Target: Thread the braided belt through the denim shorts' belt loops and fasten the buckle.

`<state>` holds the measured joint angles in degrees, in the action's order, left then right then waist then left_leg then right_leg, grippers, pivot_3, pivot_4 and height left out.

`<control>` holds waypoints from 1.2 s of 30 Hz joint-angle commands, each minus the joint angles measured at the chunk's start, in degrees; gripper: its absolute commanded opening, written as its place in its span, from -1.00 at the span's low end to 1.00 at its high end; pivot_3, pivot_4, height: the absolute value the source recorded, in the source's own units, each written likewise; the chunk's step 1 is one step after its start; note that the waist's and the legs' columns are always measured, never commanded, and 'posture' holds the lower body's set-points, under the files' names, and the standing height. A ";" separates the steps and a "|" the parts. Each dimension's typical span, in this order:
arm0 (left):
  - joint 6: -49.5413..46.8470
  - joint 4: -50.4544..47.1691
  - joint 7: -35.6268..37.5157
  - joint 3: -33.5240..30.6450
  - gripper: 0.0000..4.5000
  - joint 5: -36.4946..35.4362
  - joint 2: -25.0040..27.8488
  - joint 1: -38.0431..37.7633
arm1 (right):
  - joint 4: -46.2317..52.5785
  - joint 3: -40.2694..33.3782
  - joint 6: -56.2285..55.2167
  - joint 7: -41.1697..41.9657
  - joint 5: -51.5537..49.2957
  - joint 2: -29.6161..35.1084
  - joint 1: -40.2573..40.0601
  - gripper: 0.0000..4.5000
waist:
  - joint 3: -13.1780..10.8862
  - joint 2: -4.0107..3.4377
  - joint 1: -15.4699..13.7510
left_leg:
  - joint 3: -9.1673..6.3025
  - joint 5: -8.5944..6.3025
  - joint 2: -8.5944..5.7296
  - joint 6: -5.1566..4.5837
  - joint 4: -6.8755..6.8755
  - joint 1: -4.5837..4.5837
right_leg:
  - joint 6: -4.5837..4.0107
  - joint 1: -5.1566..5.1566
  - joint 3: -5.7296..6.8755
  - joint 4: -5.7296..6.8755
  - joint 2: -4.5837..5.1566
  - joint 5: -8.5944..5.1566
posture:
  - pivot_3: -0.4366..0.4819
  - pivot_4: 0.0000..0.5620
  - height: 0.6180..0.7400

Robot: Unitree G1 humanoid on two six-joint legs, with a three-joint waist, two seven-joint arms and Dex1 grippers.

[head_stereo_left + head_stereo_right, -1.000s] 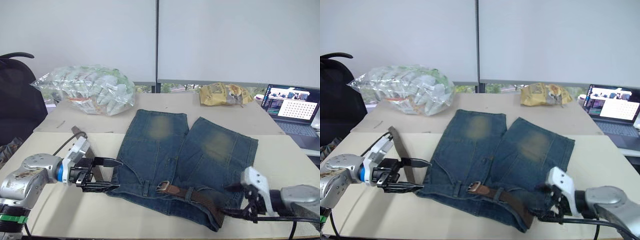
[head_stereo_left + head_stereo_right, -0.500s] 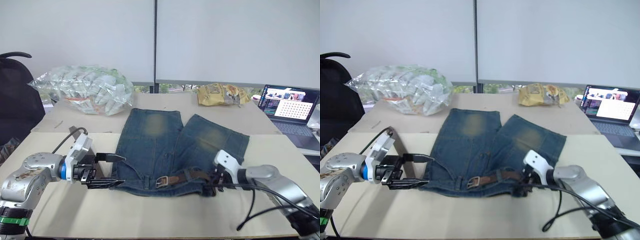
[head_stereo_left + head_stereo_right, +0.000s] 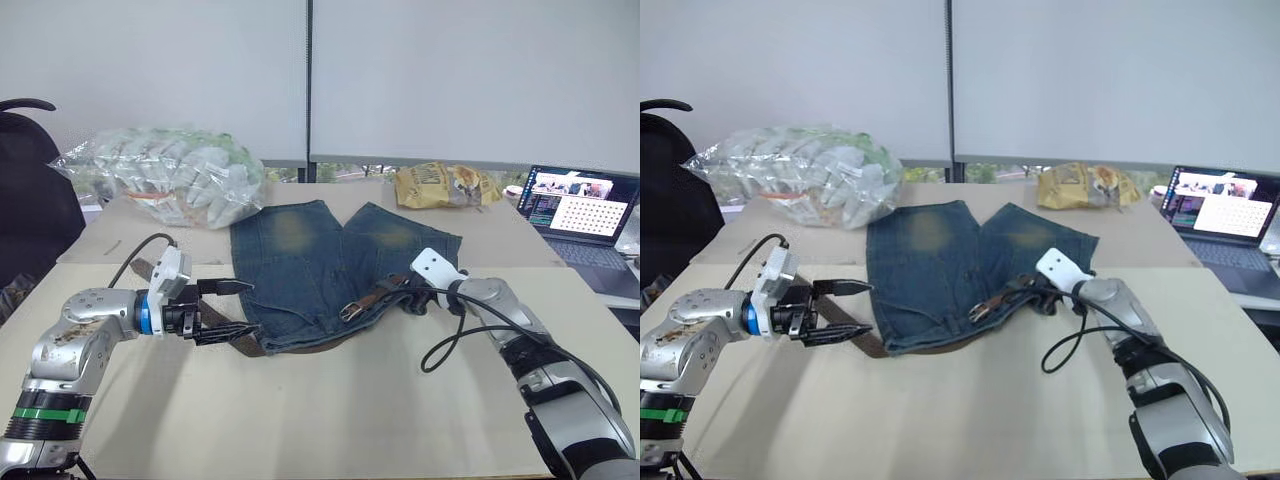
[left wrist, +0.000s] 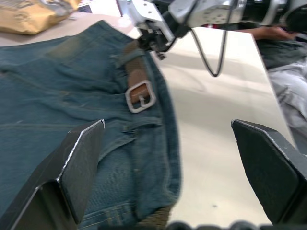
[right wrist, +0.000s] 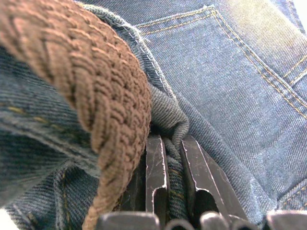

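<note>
The denim shorts [image 3: 310, 270] lie flat on the pale table [image 3: 330, 420], legs pointing away from the robot and waist toward it. The braided belt [image 3: 375, 297] runs along the waist from side to side, with the buckle [image 3: 351, 312] near the middle. One end pokes out by the left gripper [image 3: 228, 310], whose fingers are spread wide and hold nothing. The right gripper [image 5: 173, 184] pinches a fold of the shorts beside the belt. At the far side sit a plastic bag [image 3: 165, 175], a yellow snack bag [image 3: 444, 186] and a laptop [image 3: 575, 205], before a white wall.
</note>
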<state>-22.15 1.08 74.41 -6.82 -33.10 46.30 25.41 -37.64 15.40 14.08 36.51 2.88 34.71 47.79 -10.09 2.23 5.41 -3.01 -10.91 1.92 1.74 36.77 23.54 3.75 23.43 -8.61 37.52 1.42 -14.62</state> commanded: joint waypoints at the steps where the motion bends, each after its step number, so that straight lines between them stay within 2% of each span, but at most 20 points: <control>1: 2.04 1.47 -3.65 -1.69 1.00 2.53 0.14 1.72 | 3.23 -3.17 1.18 1.31 -0.09 2.51 -2.98 -0.98 | 0.00 0.00 -0.16 | -0.02 0.00 -0.01 0.00 0.00 -0.01 | 0.00 -0.01 0.02 0.03 0.00 0.00 | -0.05 -0.47 1.00; 11: 3.66 1.88 -3.98 -1.66 1.00 3.58 -0.05 1.15 | 16.62 -6.39 5.63 6.75 -0.07 7.57 -10.56 -0.98 | -0.02 -0.04 -0.35 | -0.02 0.00 -0.01 0.00 0.01 -0.07 | 0.24 -0.07 0.03 0.04 0.00 -0.15 | -0.05 -0.47 1.00; 13: 3.75 2.02 -4.15 -1.94 1.00 3.55 -0.04 1.01 | 19.98 -7.54 7.30 9.80 -1.77 9.42 -11.59 -0.60 | -0.03 -0.05 -0.39 | -0.02 0.01 -0.01 0.00 0.01 -0.07 | 0.27 -0.07 0.03 0.02 0.00 -0.16 | -0.05 -0.47 1.00; 17: 4.24 3.12 -5.30 -3.35 1.00 3.72 0.15 0.24 | 32.09 -11.18 16.57 21.94 -10.47 16.37 -15.72 0.00 | -0.14 -0.20 -0.61 | -0.02 0.00 -0.01 0.00 0.01 -0.05 | 0.36 -0.06 0.02 0.02 0.00 -0.22 | -0.05 -0.47 1.00; 20: 3.92 3.33 -7.58 -4.36 1.00 3.85 -0.38 -0.29 | 35.62 -12.80 17.56 24.82 -12.35 19.91 -18.09 0.47 | -0.16 -0.22 -0.40 | -0.01 0.00 0.02 0.00 0.01 -0.10 | 0.42 -0.06 0.02 0.03 -0.02 -0.26 | -0.05 -0.47 1.00; 23: 1.85 4.74 -15.49 -6.52 1.00 4.82 -2.09 -0.59 | 40.21 -17.25 20.48 31.66 -19.40 23.56 -21.55 0.91 | -0.17 -0.20 -0.24 | 0.01 0.00 0.02 0.00 0.01 -0.14 | 0.44 -0.07 0.01 0.04 -0.01 -0.27 | -0.05 -0.47 1.00; 26: 1.31 6.20 -24.44 -8.33 1.00 6.94 -4.43 -0.56 | 45.05 -21.34 23.08 38.03 -26.58 26.45 -25.49 0.96 | -0.19 -0.23 -0.29 | 0.01 0.00 0.01 0.00 0.02 -0.14 | 0.47 -0.09 -0.01 0.06 -0.01 -0.29 | -0.05 -0.47 1.00; 30: -0.43 8.59 -36.00 -10.41 1.00 9.52 -7.48 1.06 | 48.13 -25.46 24.41 35.16 -31.81 23.37 -25.42 0.96 | -0.21 -0.17 -0.10 | 0.02 0.00 0.01 0.00 0.05 -0.16 | 0.49 -0.12 -0.01 0.04 -0.01 -0.27 | -0.05 -0.47 1.00; 33: -1.96 11.75 -47.04 -11.90 1.00 12.36 -10.17 3.17 | 52.38 -28.09 26.49 31.24 -38.20 17.31 -24.60 0.96 | -0.23 -0.04 -0.16 | -0.02 0.00 0.02 0.01 0.06 -0.20 | 0.49 -0.16 0.01 0.06 -0.02 -0.27 | -0.05 -0.47 1.00; 36: -2.09 17.20 -54.68 -12.19 1.00 15.13 -12.16 6.46 | 55.32 -27.37 27.77 28.45 -40.16 14.43 -24.46 0.96 | -0.24 -0.04 -0.52 | -0.05 0.00 -0.02 0.01 0.06 -0.13 | 0.50 -0.15 0.01 0.05 -0.01 -0.26 | -0.05 -0.47 1.00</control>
<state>-24.38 16.88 23.71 -17.40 -19.34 34.09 30.10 15.18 -10.40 41.38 66.34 -35.26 49.09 22.18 -10.33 2.19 4.89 -3.06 -10.91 1.88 1.75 36.83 23.42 4.24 23.28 -8.60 37.56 1.44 -14.87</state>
